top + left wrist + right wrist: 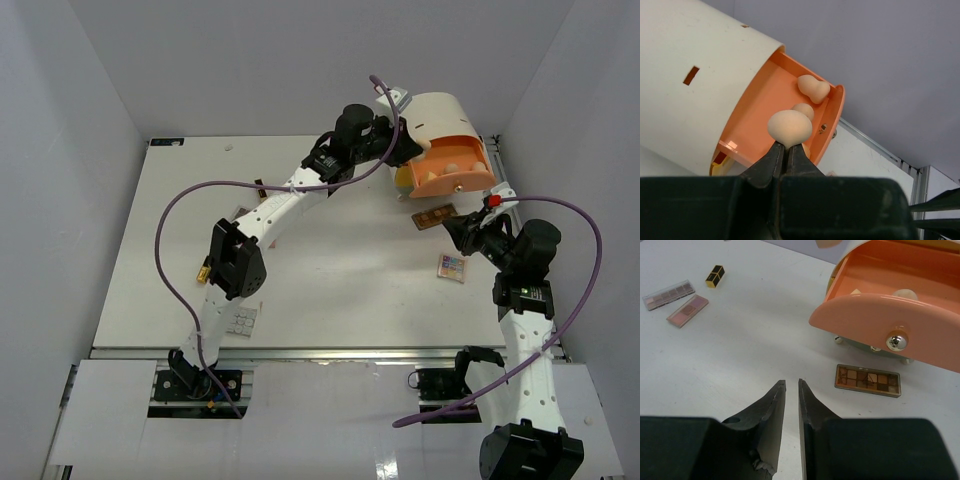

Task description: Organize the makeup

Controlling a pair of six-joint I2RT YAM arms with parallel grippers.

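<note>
My left gripper [786, 145] is shut on the narrow end of a tan egg-shaped sponge [790, 126] and holds it over the open orange drawer [760, 120] of the round cream unit [440, 110]. Three more sponges [813, 88] lie in that drawer. My right gripper [791, 385] is empty, its jaws a narrow gap apart, well above the table in front of the drawer. A brown palette [868, 380] lies just below the drawer front [875, 322]. A multicoloured palette [451, 266] lies near my right wrist.
At the left, a black-and-gold lipstick [715, 276], a long palette [668, 294] and a pink palette [688, 310] lie on the table. A grey-white palette [243, 319] and another lipstick [203, 271] lie by my left arm. White walls enclose the table.
</note>
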